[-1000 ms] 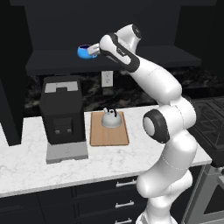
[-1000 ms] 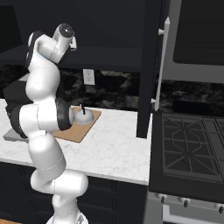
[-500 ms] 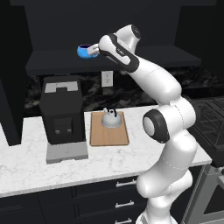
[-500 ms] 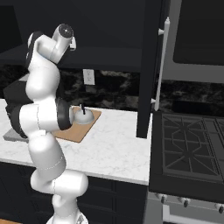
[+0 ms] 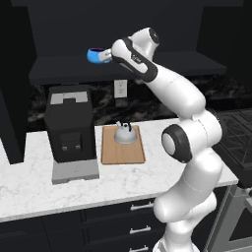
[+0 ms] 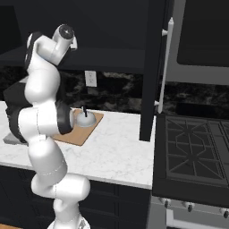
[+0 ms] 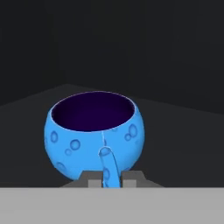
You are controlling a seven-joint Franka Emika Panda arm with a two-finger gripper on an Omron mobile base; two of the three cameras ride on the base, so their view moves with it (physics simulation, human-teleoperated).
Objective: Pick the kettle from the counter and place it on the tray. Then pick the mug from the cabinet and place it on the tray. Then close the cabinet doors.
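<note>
On the dark cabinet shelf (image 5: 74,69), the jaws are clamped on the side handle of the small bright blue rounded mug (image 7: 93,132).

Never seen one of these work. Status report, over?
Gripper shut on mug handle, in cabinet. Kettle on tray. Nothing blocking.

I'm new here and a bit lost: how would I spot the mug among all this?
Look up from the white marble counter to the shelf of the black wall cabinet. There sits the mug: small, round, bright blue, the only colourful thing, its handle pinched by the end effector.
</note>
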